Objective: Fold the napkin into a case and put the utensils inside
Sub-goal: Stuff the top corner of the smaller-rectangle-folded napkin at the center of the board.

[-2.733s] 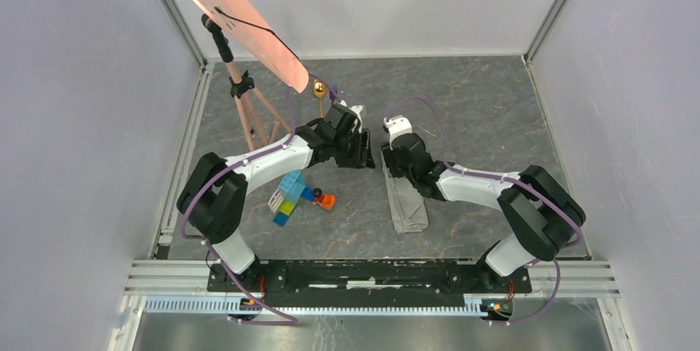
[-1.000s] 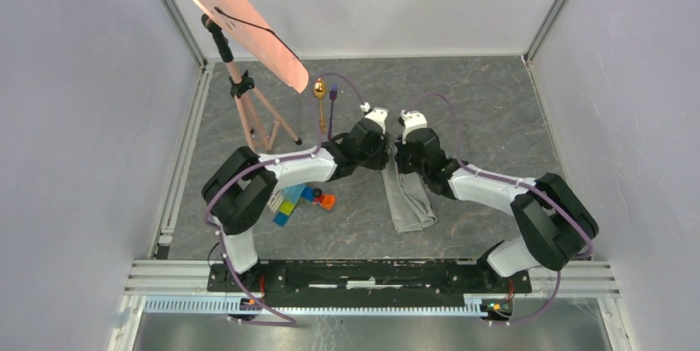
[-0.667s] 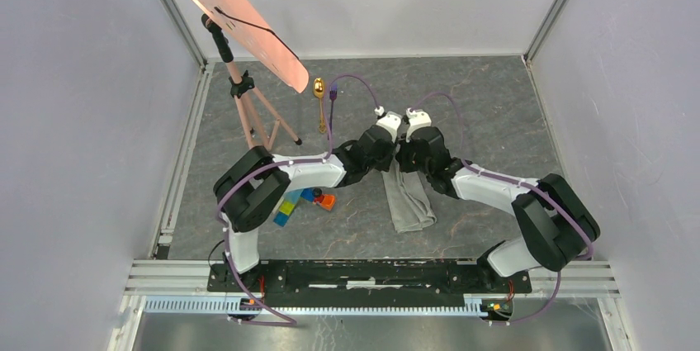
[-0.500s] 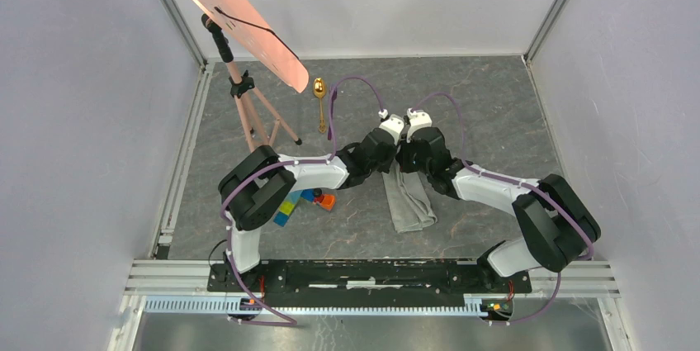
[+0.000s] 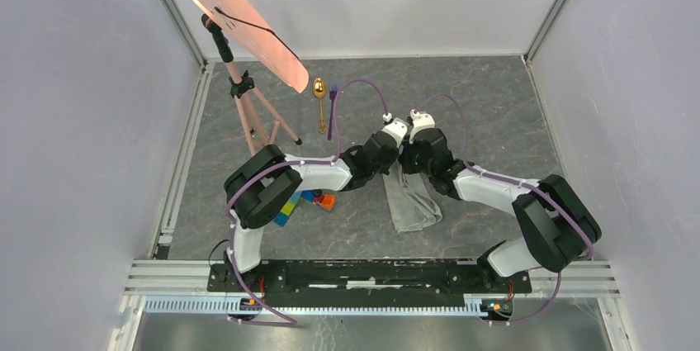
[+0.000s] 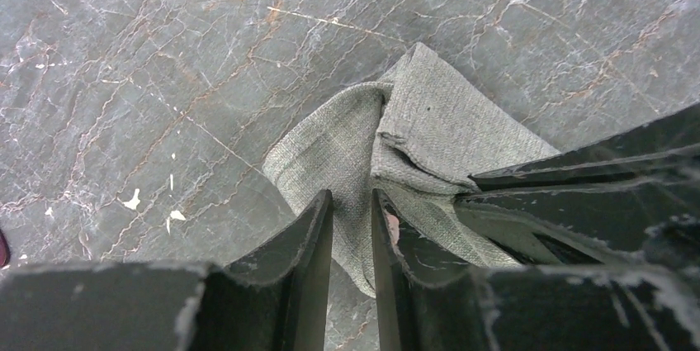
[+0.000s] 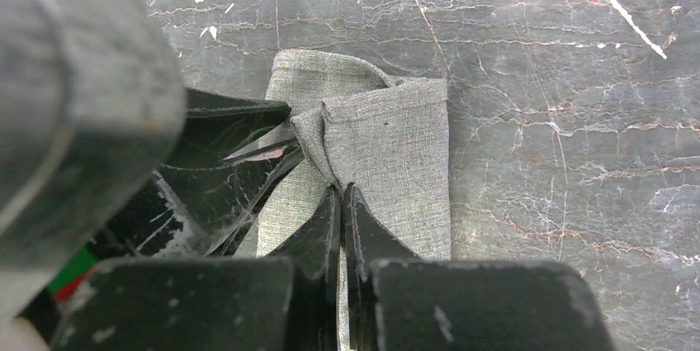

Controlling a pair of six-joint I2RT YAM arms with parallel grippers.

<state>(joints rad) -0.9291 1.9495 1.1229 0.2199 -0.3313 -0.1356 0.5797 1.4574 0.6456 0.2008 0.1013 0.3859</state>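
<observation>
Top external view first: both arms reach in to the middle of the grey marbled desk (image 5: 495, 95). The left hand (image 5: 390, 158) and right hand (image 5: 417, 158) sit side by side, almost touching, over the far end of the napkin (image 5: 410, 206). The cloth lies as a narrow folded strip running back from the hands toward the arm bases. The gold spoon (image 5: 319, 87) and the purple fork (image 5: 331, 116) lie parallel, just beside each other. They are beyond the left hand and off to its outer side, well apart from the cloth. Some toy blocks (image 5: 286, 209) sit behind the left hand, partly under its forearm. A tripod (image 5: 248, 107) carrying a peach board (image 5: 235, 12) stands further out on that side.

Left wrist view now: the left hand (image 6: 352, 202) has its fingers a narrow slot apart, with grey-green cloth showing in the slot. Whether they actually pinch it, I cannot tell. The napkin (image 6: 330, 144) bunches up just beyond the fingertips, one corner flap folded over. The right hand (image 6: 479, 182) comes in from the side, its tips on the puckered fold.

Right wrist view: the right hand (image 7: 341, 198) is pressed together, clamped on a raised ridge of the napkin (image 7: 396, 161) that runs straight into its fingertips. The left hand (image 7: 286, 130) comes in alongside, with a fold of cloth between its tips.
</observation>
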